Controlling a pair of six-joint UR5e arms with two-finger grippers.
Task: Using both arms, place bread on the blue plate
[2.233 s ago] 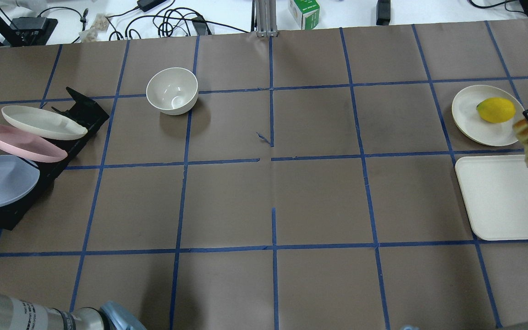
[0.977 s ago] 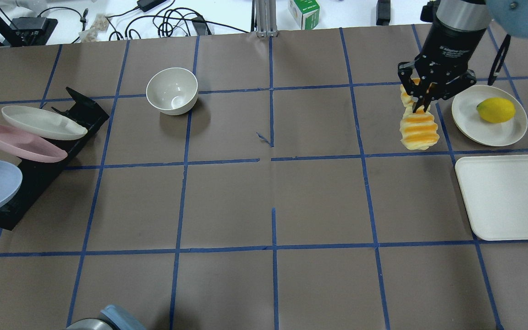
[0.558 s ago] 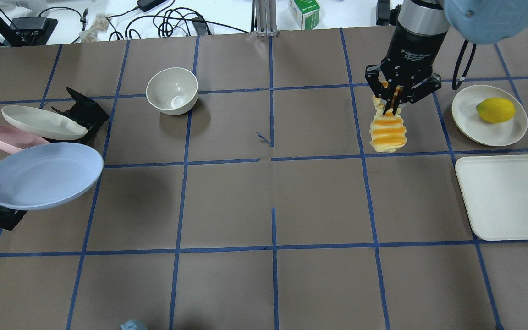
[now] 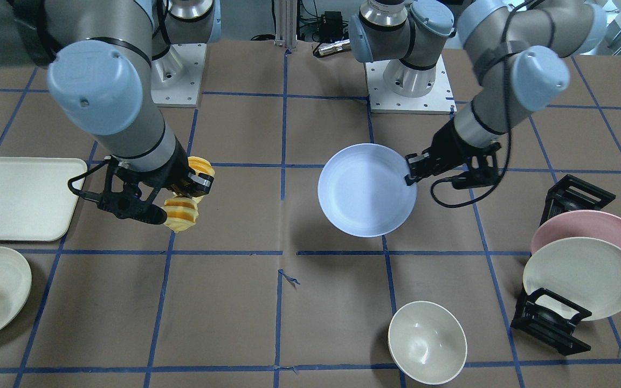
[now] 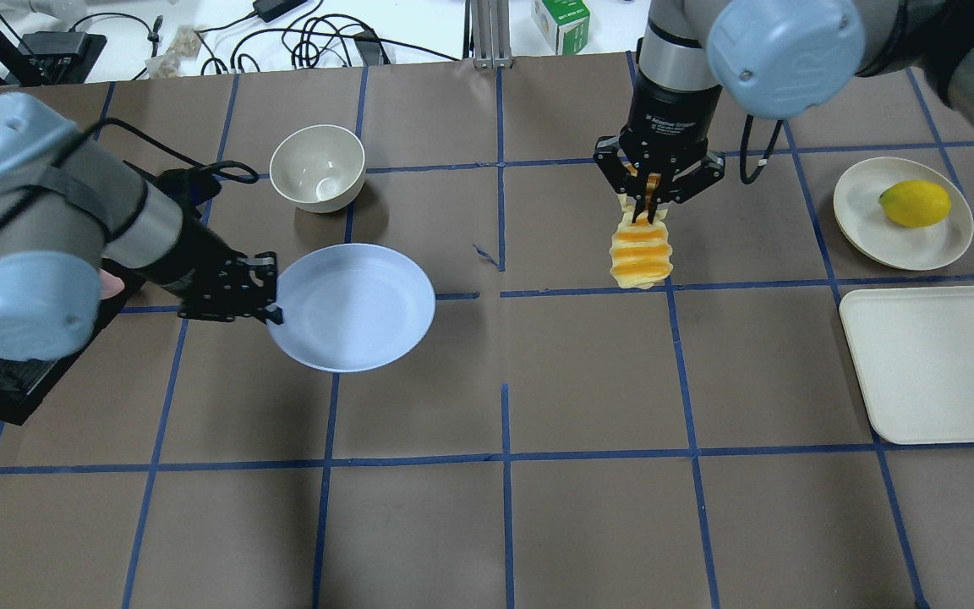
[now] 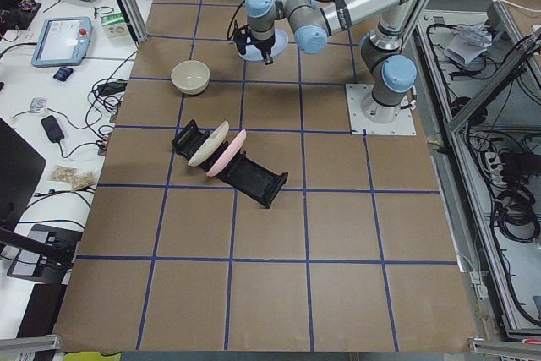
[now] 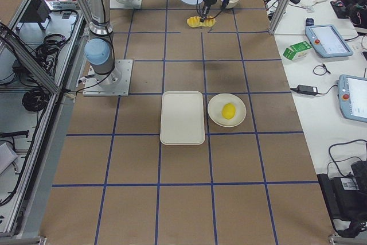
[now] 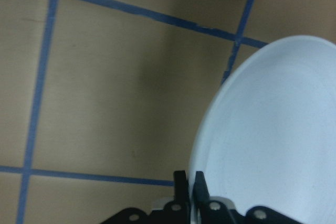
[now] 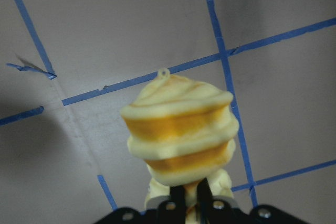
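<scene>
right gripper (image 5: 644,203) clamps the bread (image 5: 641,254), long axis roughly level, well right of the blue plate (image 5: 360,304) rim-pinched by left gripper (image 5: 270,298).

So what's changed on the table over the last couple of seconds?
The left gripper has taken the blue plate by its rim, lifted it out of the rack and carried it toward the table's middle. The right gripper, shut on the bread, has brought it inward from the robot's right side. The bowl, lemon, tray and pink plate stayed put.
</scene>
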